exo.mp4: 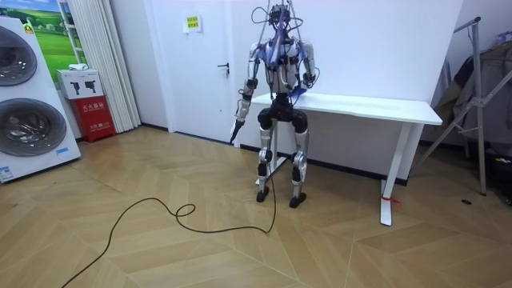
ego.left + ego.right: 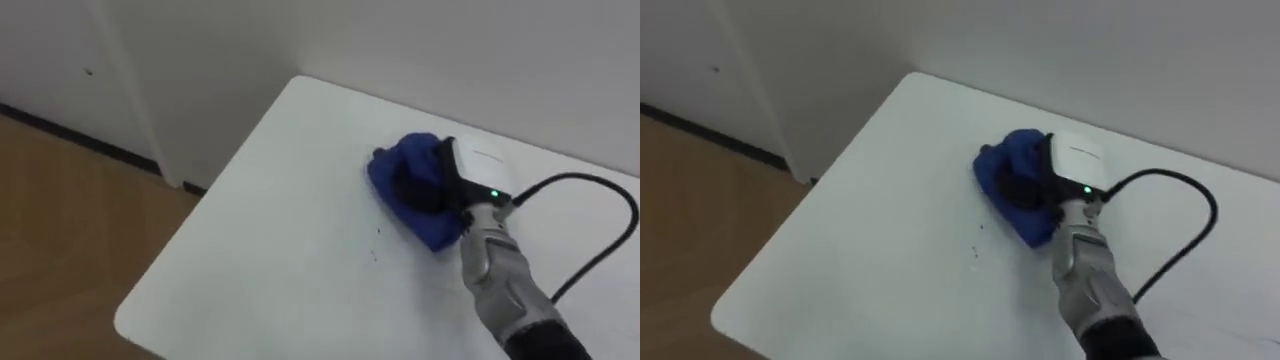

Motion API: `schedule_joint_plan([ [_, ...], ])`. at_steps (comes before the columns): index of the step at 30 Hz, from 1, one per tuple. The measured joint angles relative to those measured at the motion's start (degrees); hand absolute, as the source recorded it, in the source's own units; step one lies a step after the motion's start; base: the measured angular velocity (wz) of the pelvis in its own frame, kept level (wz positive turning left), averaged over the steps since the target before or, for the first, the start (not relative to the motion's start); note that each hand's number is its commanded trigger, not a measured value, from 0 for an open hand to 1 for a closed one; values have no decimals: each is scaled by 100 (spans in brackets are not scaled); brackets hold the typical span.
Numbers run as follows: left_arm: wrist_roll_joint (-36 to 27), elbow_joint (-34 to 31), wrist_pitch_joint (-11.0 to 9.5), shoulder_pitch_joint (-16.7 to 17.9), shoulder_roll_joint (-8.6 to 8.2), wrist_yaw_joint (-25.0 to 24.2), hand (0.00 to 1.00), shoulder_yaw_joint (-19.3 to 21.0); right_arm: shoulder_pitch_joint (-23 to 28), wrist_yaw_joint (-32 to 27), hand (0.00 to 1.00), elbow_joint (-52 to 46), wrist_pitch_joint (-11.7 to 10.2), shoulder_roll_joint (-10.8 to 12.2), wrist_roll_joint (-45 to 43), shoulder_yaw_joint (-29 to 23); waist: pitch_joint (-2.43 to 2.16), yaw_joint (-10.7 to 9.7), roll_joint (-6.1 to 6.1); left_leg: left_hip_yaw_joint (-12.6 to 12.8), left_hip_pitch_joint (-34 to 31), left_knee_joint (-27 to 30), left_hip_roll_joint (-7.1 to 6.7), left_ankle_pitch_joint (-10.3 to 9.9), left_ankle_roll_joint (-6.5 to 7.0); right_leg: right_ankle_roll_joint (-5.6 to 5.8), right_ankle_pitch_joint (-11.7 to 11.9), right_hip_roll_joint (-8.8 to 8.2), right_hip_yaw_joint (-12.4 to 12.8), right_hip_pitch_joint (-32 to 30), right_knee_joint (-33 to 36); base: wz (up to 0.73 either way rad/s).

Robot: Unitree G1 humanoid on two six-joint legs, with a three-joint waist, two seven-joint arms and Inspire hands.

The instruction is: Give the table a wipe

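A crumpled blue cloth [image 2: 405, 172] lies on the white table [image 2: 280, 240], towards its far edge near the left corner. My right hand [image 2: 478, 165] rests on top of the cloth, coming in from the lower right, with its dark fingers curled into the folds. A few small dark specks [image 2: 377, 236] mark the tabletop just in front of the cloth. In the room view I stand at the table's left end, and my left hand [image 1: 238, 110] hangs at my side, away from the table.
A white wall runs close behind the table. Wood floor [image 2: 60, 210] lies beyond the table's left edge. In the room view, washing machines [image 1: 28, 104] and a red box [image 1: 96, 116] stand far left, and a clothes rack [image 1: 480, 96] stands at the right.
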Motion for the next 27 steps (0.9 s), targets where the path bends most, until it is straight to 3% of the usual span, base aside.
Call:
schedule_joint_plan([
  [2,11,1,21,7,13,-64,0,72,135,-115,100,190,-58,7,146,-69,-16,-10,51,-20,-39,26,88,4,14,60,41,-16,-30,-67,112,0],
  [3,11,-4,5,-36,29,-79,0,139,361,-212,100,134,-77,-6,153,-195,-21,-76,115,-46,-18,34,150,-22,7,145,-42,-193,-199,-104,466,8],
  [4,12,-3,-88,-97,43,-79,0,245,560,-305,100,161,-98,-23,308,-309,-10,-172,173,-62,3,75,184,-51,-17,245,-143,-582,-234,-115,902,11],
  [6,9,-65,-192,-148,134,-69,0,456,924,-501,100,141,-172,-22,559,-463,-83,-285,138,-51,32,83,303,-75,-119,304,-130,-1037,16,-77,893,-6],
  [7,13,-88,-225,-186,222,-55,0,521,1126,-613,100,141,-290,-21,756,-578,-106,-439,110,-88,31,92,419,-67,-233,331,-20,-1193,46,55,633,-10],
  [8,13,-108,-226,-203,280,-47,0,542,1227,-665,100,147,-373,-21,824,-657,-124,-560,81,-122,6,93,476,-51,-287,341,68,-1234,89,151,420,5],
  [9,17,-94,-235,-217,426,-46,0,581,1473,-733,100,160,-540,-23,942,-874,-194,-745,-2,-188,8,56,604,-16,-410,391,274,-1212,217,361,-97,-9],
  [10,6,-122,-250,-223,531,-39,0,708,1675,-800,100,161,-654,-25,997,-1062,-241,-793,-59,-93,36,48,799,-8,-599,409,442,-1105,276,477,-433,-29],
  [11,-2,-159,-248,-217,572,-29,0,785,1762,-844,100,162,-695,-32,1030,-1125,-252,-809,-70,-16,85,55,925,-20,-703,419,515,-1013,281,512,-496,-62],
  [12,-12,-282,-247,-162,629,-18,0,911,1917,-922,100,161,-792,-32,1054,-1259,-283,-885,-105,116,147,84,1145,-46,-932,435,740,-785,258,521,-422,-77],
  [13,-51,-284,-266,-57,603,10,0,1027,2054,-1025,100,156,-903,-83,1086,-1427,-334,-917,-32,236,237,68,1392,-30,-1160,850,418,-565,34,523,-393,-64],
  [14,-45,-259,-261,-48,513,17,0,1034,2130,-1066,100,154,-943,-153,1088,-1532,-364,-1019,139,228,251,45,1620,4,-1205,721,366,-362,-58,510,-311,-17],
  [15,-39,-304,-261,-17,353,8,0,1035,2291,-1170,100,142,-996,-245,1092,-1778,-341,-1263,226,277,285,-79,1865,164,-1088,571,134,-136,-244,475,-141,34],
  [16,43,-443,-255,34,219,-5,0,1032,2463,-1274,100,125,-997,-273,1096,-2063,-354,-1426,224,490,362,-253,1976,388,-813,482,-118,-60,-332,412,11,45],
  [17,68,-518,-265,78,158,-20,0,1030,2539,-1302,100,102,-997,-294,1099,-2195,-351,-1487,217,586,376,-285,1986,464,-774,464,-243,-35,-378,376,85,19],
  [18,95,-584,-275,138,103,-42,0,1031,2649,-1352,100,92,-997,-350,1138,-2361,-344,-1491,195,835,372,-197,1953,497,-813,365,-339,37,-356,300,168,0],
  [19,165,-621,-275,247,103,-40,0,1047,2759,-1355,100,121,-1002,-382,1231,-2428,-351,-1543,107,975,325,-18,1827,504,-824,325,-354,82,-352,330,143,-7],
  [20,215,-630,-281,306,104,-35,0,1054,2817,-1354,100,149,-1018,-404,1334,-2431,-356,-1576,52,986,290,78,1741,502,-826,287,-362,86,-359,363,123,0],
  [21,351,-629,-281,380,103,-40,0,997,2903,-1325,100,166,-1059,-456,1542,-2429,-344,-1598,2,994,215,197,1605,500,-826,176,-307,97,-375,446,21,8],
  [23,463,-609,-281,503,87,-47,0,828,2933,-1298,100,136,-1137,-548,1722,-2420,-341,-1569,0,885,115,247,1356,414,-740,100,-237,59,-381,471,-97,0],
  [24,416,-599,-279,566,60,-47,0,755,2924,-1279,100,47,-1123,-544,1719,-2419,-355,-1500,67,923,133,198,1199,381,-722,112,-203,85,-355,491,-165,-17],
  [25,369,-599,-271,581,-8,-44,0,755,2913,-1289,100,-60,-1007,-550,1696,-2433,-313,-1395,126,954,243,88,1131,339,-670,134,-163,100,-273,502,-212,-25],
  [27,202,-521,-243,521,-105,-31,0,657,2848,-1300,100,-292,-709,-482,1696,-2404,-275,-1116,263,975,450,-172,1065,312,-708,190,-82,118,-89,461,-273,-59],
])
